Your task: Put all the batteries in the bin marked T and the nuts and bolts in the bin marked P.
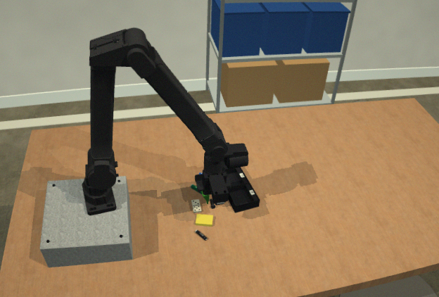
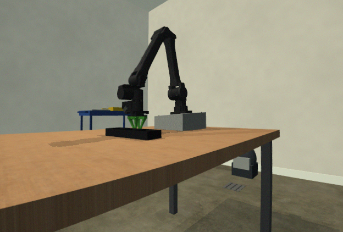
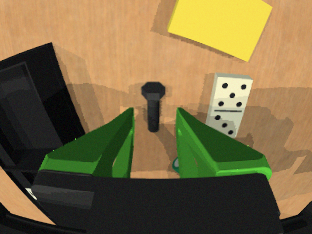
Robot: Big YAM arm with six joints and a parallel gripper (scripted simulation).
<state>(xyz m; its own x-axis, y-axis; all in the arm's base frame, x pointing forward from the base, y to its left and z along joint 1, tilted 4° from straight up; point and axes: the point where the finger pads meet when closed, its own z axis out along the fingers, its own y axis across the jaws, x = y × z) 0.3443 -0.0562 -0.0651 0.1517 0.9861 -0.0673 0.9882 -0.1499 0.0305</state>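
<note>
In the wrist view the gripper [image 1: 207,198] [image 2: 137,127] [image 3: 155,115] comes in from the bottom of the frame, its green fingertips a modest way apart with nothing between them that they grip. Just ahead of the tips, near the centre of the frame, lies the black bolt [image 1: 212,203] [image 3: 153,107], flat on the bench [image 1: 336,198] [image 2: 91,165] [image 3: 115,30]. Its hex head points to the top of the frame, its shank runs down toward the gap, and its end sits a little below the level of the tips, roughly midway between them as seen. The long axis therefore runs almost straight up and down the picture, across the line on which the fingers would close. That should suit a pinch on the shank's sides; the tips probably need to shift slightly toward the top of the frame and come lower first. Farther out, the domino [image 1: 196,205] [image 3: 230,104] lies right of the bolt, close enough that the right-hand finger could brush it. The black bins [image 1: 245,201] [image 2: 132,133] [image 3: 62,95] stand at the left edge, well clear of the bolt.
</note>
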